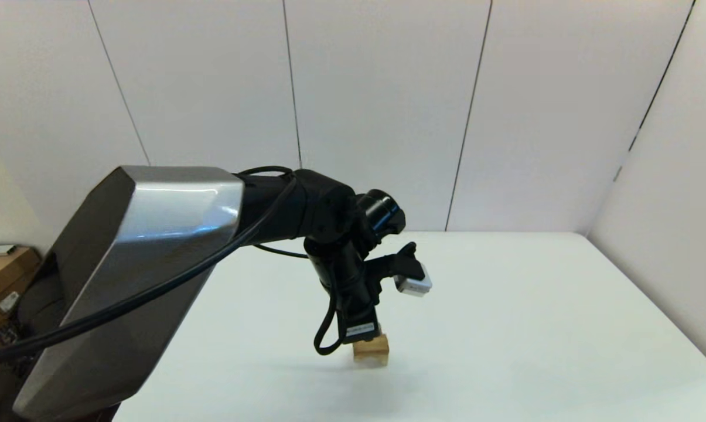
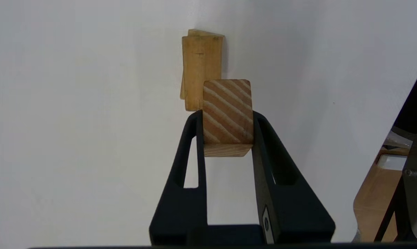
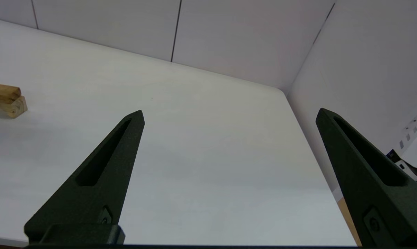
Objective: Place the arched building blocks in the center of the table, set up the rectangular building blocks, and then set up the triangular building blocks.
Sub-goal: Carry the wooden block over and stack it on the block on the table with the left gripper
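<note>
Gripping the chunky, stripe-grained arched block (image 2: pixel 227 114) in our left end effector (image 2: pixel 228 129), we hover above the smooth white tabletop (image 2: pixel 73 138); our right end effector (image 3: pixel 229 114) gapes released.

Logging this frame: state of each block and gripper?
left gripper: shut on the arched block, over the table.
arched block: clamped between the fingers.
rectangular block: lying on top of another block, free.
right gripper: open, empty, above the table.

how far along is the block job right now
Partway through. The left gripper is shut on the arched block, well above the table near its middle. Two blocks are already stacked. Those wooden pieces sit beyond it. The right gripper is open, idle.
</note>
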Robot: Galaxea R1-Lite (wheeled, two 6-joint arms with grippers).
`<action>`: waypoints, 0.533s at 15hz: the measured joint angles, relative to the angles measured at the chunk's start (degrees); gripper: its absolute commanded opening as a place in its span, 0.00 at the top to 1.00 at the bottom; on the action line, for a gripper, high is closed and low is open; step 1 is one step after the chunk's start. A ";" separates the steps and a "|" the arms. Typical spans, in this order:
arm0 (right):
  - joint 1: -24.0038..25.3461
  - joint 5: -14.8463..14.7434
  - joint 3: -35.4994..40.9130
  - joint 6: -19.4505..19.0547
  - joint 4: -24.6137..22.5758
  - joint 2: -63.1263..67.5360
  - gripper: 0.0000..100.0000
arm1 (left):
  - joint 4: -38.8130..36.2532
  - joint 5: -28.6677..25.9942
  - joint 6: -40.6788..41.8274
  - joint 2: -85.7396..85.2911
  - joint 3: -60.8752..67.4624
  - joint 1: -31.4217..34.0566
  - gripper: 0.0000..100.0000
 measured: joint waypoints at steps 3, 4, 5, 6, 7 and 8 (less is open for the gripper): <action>0.00 0.00 0.00 -0.01 -0.02 0.00 0.00 | -2.02 0.00 0.00 1.78 0.00 -0.05 1.00; 0.00 -0.02 0.00 0.00 -0.02 0.00 0.00 | -2.40 -0.02 0.00 2.32 0.00 -0.05 1.00; 0.00 0.00 0.00 -0.01 0.00 0.00 0.00 | -2.77 -0.02 0.00 2.80 0.00 -0.02 1.00; 0.00 0.00 0.00 0.02 -0.02 0.00 0.00 | -3.01 0.00 0.01 3.30 0.00 -0.02 1.00; 0.00 -0.02 0.00 0.02 0.00 0.00 0.00 | -3.38 0.00 0.00 3.88 0.00 0.04 1.00; 0.00 -0.02 0.00 0.02 0.00 0.00 0.00 | -3.49 -0.02 0.01 4.38 0.00 0.04 1.00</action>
